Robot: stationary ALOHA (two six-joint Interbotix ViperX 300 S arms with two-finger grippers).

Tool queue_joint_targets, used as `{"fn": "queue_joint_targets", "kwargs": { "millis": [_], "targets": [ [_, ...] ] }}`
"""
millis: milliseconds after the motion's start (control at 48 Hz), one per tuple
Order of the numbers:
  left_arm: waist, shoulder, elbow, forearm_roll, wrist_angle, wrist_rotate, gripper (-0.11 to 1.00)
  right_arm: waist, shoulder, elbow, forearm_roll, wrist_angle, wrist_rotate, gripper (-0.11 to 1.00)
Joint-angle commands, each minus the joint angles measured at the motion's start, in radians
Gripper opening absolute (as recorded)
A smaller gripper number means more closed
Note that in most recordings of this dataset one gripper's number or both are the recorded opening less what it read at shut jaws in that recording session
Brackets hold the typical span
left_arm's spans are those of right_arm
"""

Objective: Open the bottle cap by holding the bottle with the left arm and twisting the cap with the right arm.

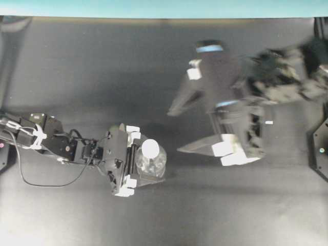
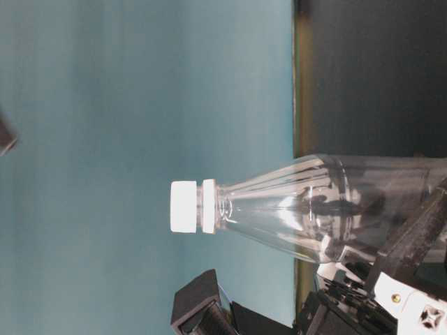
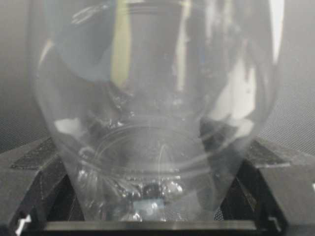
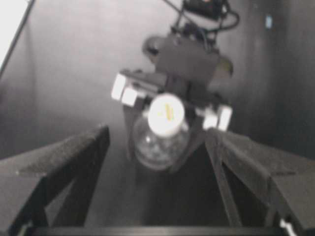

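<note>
Dark matte tabletop (image 1: 102, 66) under a teal backdrop along the far edge. Left claw (image 1: 149, 163), white-padded, closed around the lower body of a small clear plastic bottle (image 1: 154, 165), fingers (image 1: 133, 130) pressed to either side. Bottle upright, standing toward the near edge of the tabletop, a little left of the middle. Small round white screw cap (image 1: 150, 149) seated on the neck, above a white collar ring in the table-level view. Slim black left arm (image 1: 51, 143), with loose thin black cable and white tie, stretching in from the left edge. Right claw (image 1: 182, 129) spread wide and holding nothing, well apart from the bottle, toward the right side of the tabletop and blurred. Black right arm (image 1: 277, 77) with boxy housing reaching in from the far right corner. Cap centred between the dark fingers (image 4: 64, 157) in the right wrist view, untouched.
</note>
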Motion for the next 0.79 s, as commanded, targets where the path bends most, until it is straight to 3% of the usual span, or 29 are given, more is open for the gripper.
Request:
{"fn": "queue_joint_targets", "kwargs": {
  "millis": [0, 250, 375, 771],
  "targets": [
    [0.002, -0.005, 0.005, 0.003, 0.002, -0.005, 0.81, 0.006, -0.081, 0.063, 0.006, -0.103, 0.035, 0.76],
    [0.002, -0.005, 0.006, 0.005, 0.003, -0.006, 0.81, 0.032, -0.253, 0.267, 0.006, -0.407, 0.078, 0.75],
    [0.002, -0.005, 0.003, 0.003, 0.003, -0.006, 0.81, 0.037, -0.301, 0.339, 0.006, -0.497, 0.100, 0.74],
    [0.000, -0.005, 0.003, 0.005, 0.003, -0.009, 0.81, 0.048, -0.325, 0.436, 0.006, -0.568, 0.140, 0.74]
  ]
}}
